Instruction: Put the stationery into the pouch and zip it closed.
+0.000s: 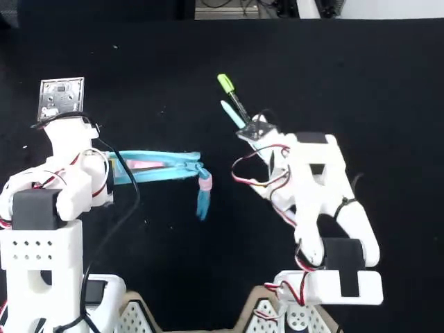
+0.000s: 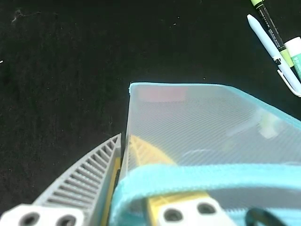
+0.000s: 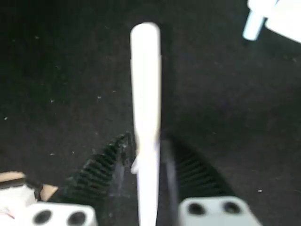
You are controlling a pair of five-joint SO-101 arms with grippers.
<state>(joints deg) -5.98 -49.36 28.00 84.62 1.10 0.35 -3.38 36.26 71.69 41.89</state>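
The left tool (image 2: 126,139) clamps 1 edge of the blue mesh pouch (image 1: 156,168). The pouch stretches from the left toward the middle of the black desk (image 1: 361,76). The right tool (image 3: 146,141) has its slightly open fingers around a white pen right of the middle of the desk. A green marker (image 1: 227,84) lies farther off, beside a pale blue pen.

Two pens, toward far middle of table: green-capped black-barrelled marker (image 1: 229,89), pale blue plastic pen (image 1: 232,113). One translucent mesh pouch with teal zip trim (image 2: 207,127), left half of table. One pink flat item (image 2: 162,95) inside it. One white-and-teal block (image 2: 295,52) beside pens, kind unclear. One white pen, right of middle. One square silvery metal plate (image 1: 61,97), near far left corner. Two white robot arms at near edge: left arm (image 1: 62,187), right arm (image 1: 319,187).
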